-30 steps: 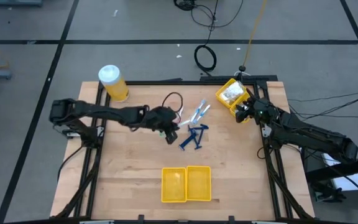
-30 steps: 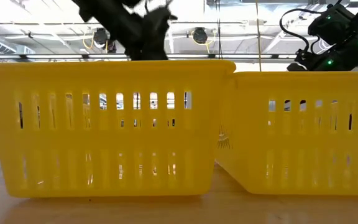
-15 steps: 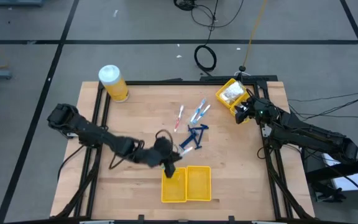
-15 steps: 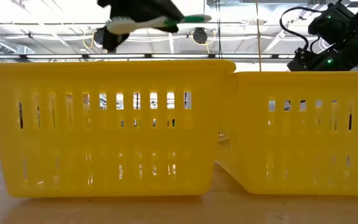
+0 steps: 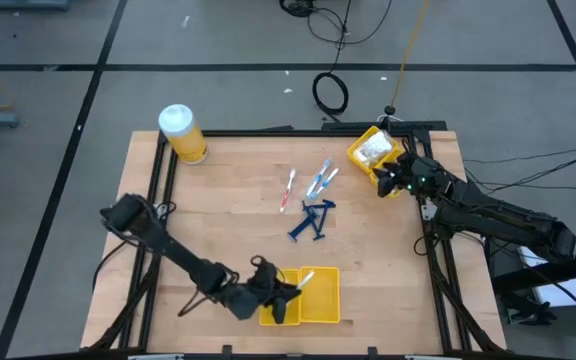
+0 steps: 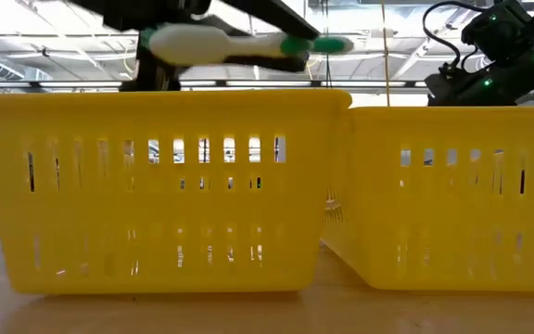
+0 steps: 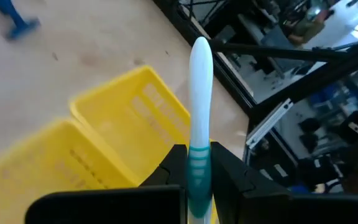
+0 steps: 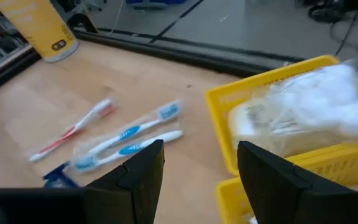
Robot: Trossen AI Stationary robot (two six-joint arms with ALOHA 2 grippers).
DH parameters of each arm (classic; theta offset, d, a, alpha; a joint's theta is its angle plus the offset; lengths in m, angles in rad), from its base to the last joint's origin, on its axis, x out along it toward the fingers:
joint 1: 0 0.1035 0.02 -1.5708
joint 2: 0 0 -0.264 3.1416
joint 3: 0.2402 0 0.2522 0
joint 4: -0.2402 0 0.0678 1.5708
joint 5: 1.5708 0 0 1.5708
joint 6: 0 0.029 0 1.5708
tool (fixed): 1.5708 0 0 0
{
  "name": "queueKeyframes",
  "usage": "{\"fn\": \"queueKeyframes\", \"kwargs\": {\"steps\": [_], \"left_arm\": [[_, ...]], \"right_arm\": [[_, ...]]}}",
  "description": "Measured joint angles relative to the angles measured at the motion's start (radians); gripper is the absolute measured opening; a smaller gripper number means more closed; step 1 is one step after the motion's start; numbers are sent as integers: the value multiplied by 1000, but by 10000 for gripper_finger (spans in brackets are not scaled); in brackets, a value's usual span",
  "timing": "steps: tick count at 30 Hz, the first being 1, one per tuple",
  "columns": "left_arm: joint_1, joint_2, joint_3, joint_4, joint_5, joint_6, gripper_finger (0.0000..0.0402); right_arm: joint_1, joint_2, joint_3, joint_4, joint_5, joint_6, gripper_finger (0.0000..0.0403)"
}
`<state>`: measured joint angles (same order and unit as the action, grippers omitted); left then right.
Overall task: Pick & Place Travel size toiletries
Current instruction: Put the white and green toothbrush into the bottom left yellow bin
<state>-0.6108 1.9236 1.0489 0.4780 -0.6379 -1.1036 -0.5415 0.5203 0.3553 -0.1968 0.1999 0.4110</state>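
The left pincer, at the worktop's six o'clock edge, grips a white-and-green plastic toothbrush level above the two yellow slatted bins. The right pincer waits with fingers spread at two o'clock. Released now, the long toothbrush might bridge the two bins or catch a rim.

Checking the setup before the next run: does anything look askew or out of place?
The far yellow bin sits skewed, at the table's far edge, clear packets heaped above its rim. Otherwise nothing odd: left gripper holds a toothbrush over the near bins.
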Motion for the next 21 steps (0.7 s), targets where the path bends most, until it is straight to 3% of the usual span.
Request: {"fn": "queueKeyframes", "kwargs": {"steps": [8,13,21], "left_arm": [[-72,67,0,101,-88,-77,25],[-150,45,0,94,-265,-73,25],[-203,36,20,98,-400,-40,25]], "right_arm": [[0,0,-20,-1,-22,57,192],[0,0,-64,54,-23,79,192],[0,0,-90,148,-112,103,192]]}}
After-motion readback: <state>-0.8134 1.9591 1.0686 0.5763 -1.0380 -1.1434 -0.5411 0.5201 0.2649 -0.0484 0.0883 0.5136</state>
